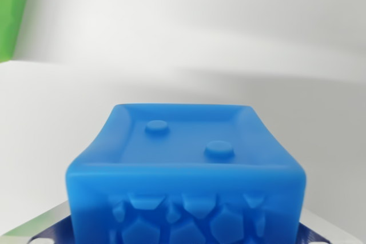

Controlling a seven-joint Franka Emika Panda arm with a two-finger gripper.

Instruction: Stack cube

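Blue cube point(186, 170) squarely faces camera, two-stud recessed face up; green cube point(11, 12) upper left

Gripper point(183, 230) only partly seen, pale grey metallic finger point(40, 221) at lower left, another at lower right, dark blue pad edges with small white dots along the bottom

Two blocks, one blue and one green

There is one blue block point(186, 170) in the middle, with two round bumps on its top face. There is one green block point(11, 12) at the top of the wrist view's left, partly cut off.
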